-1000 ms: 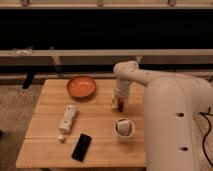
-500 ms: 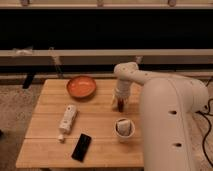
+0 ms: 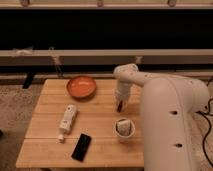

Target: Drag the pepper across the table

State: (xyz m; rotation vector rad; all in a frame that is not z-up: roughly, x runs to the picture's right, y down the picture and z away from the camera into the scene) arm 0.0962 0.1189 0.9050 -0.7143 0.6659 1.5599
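Pepper, small, slim and dark red-orange, shows only as a dark reddish sliver on the pale tan plank table. It sits in the right half of the top, somewhat closer to the far edge than to the near one, and little of its shape can be made out. The gripper is down right at the pepper, at the end of the white arm, which bends in from beyond the right edge and hides much of the near right corner. Whether the gripper is clamped on the pepper or merely set against it cannot be told.

A round orange bowl stands close to the far edge, near its middle and well apart from the pepper. A pale paper cup stands upright toward the near right corner, near the pepper on its near-edge side. A white bottle lies on its side in the left half, its cap end pointing toward the near left corner. A flat black rectangular device lies by the near edge, just beside the bottle's cap end.
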